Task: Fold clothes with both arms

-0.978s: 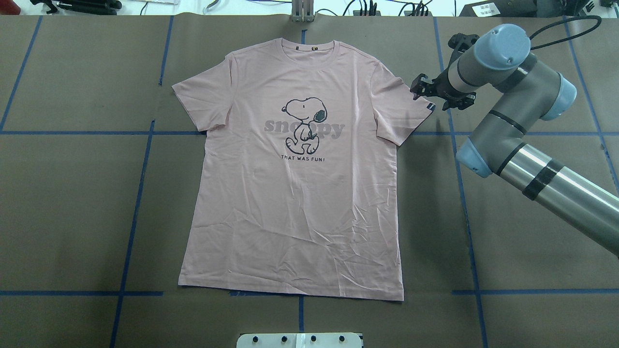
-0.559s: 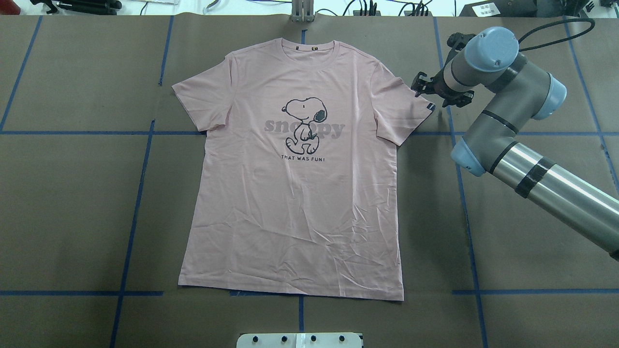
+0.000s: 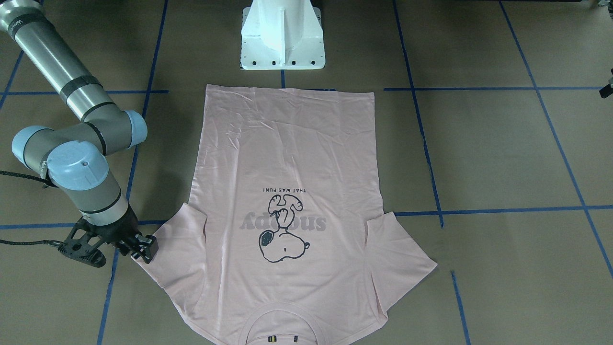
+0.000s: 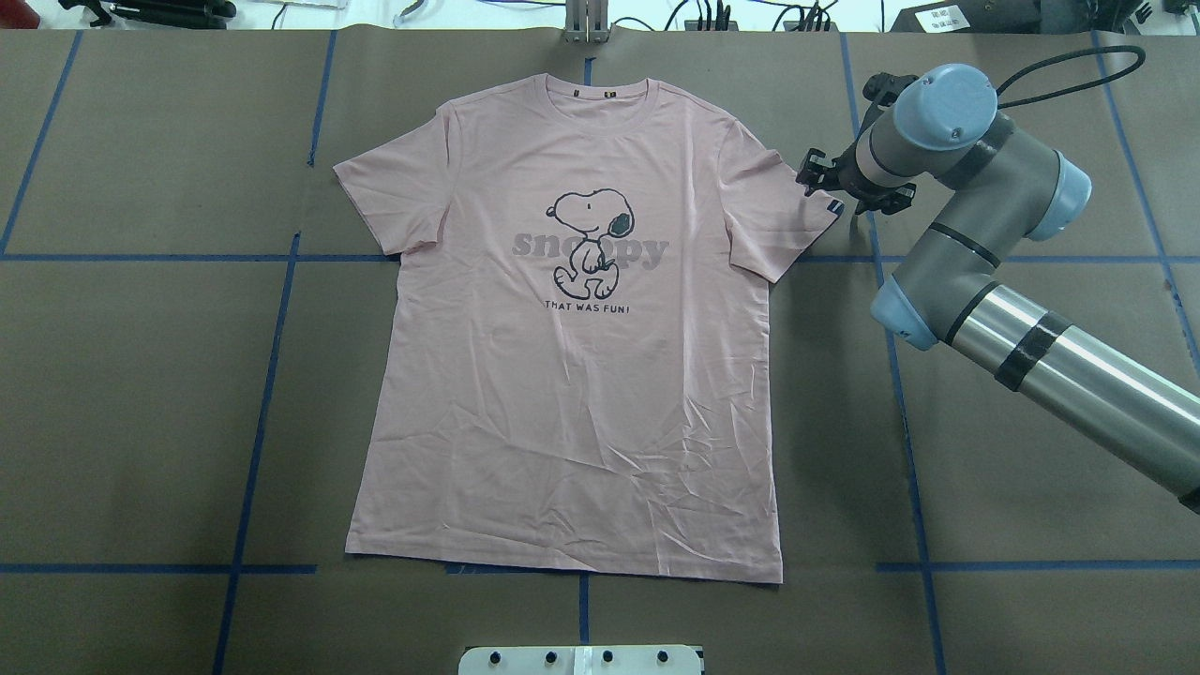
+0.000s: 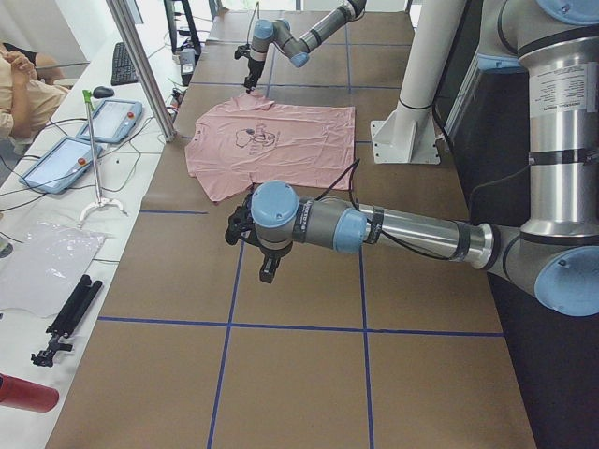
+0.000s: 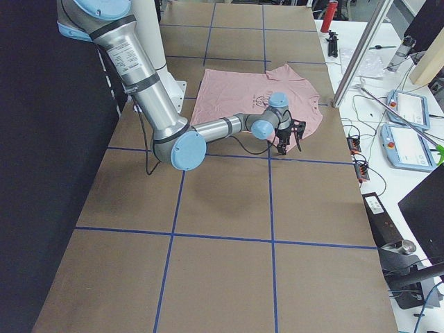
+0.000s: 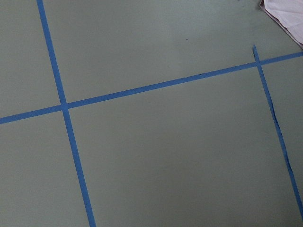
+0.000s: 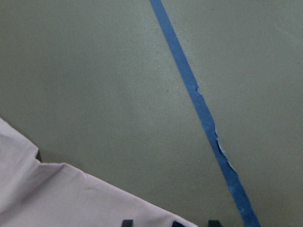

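Observation:
The pale pink Snoopy T-shirt (image 4: 581, 403) lies flat, print up, collar away from the robot; it also shows in the front-facing view (image 3: 287, 148). My right gripper (image 4: 829, 187) points down at the outer hem of the shirt's right sleeve, by the small black tag (image 4: 833, 207). It looks open, with dark fingertips (image 8: 126, 222) at the bottom of the right wrist view, beside the sleeve corner (image 8: 57, 194). My left gripper (image 5: 268, 267) hovers over bare table off the shirt's left side. I cannot tell whether it is open or shut. A shirt corner (image 7: 289, 14) shows in the left wrist view.
Blue tape lines (image 4: 272, 375) grid the brown table (image 4: 141, 422). The white pedestal base (image 3: 282, 38) stands at the robot's side of the shirt hem. Tablets, cables and tools (image 5: 112, 122) lie on a side bench beyond the far edge.
My right arm has shifted a little toward the shirt, bringing its gripper closer over the sleeve hem. The shirt has not moved.

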